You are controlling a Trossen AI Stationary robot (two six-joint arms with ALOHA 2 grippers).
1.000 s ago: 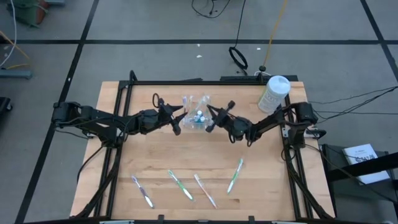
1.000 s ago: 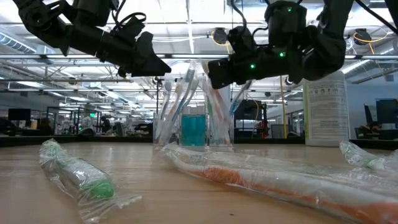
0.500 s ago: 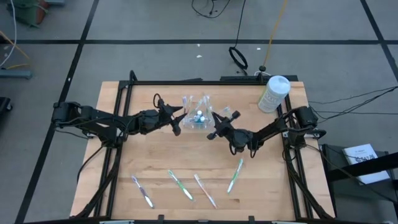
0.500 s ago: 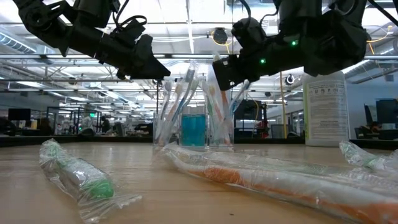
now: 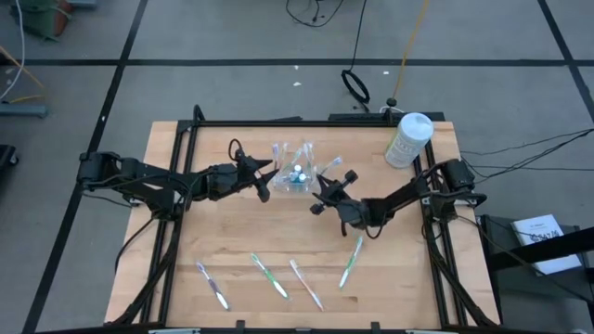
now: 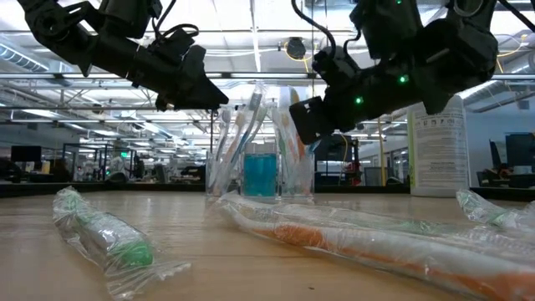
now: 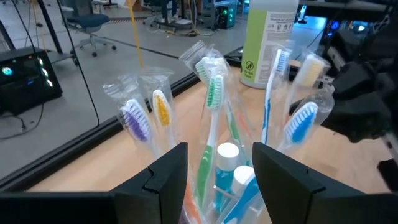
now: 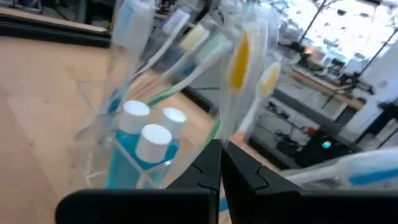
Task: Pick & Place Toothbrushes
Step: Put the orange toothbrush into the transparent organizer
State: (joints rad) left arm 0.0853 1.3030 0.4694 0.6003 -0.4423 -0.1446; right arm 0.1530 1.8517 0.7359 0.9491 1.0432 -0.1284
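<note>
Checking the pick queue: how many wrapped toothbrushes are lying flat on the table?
4, in a row along the near edge: far left, next, third, and rightmost near the right gripper. More stand in the cup.

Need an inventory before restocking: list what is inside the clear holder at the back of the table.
The clear holder holds upright wrapped toothbrushes with purple, yellow, green and blue heads, plus blue tubes with white caps. Its bottom is in plain view.

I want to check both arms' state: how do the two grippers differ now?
The left gripper has its jaws open and sits just left of the toothbrush holder; the right gripper has its jaws shut, with nothing visibly between them, nearer the front, to the holder's right. Both hang above the table.
</note>
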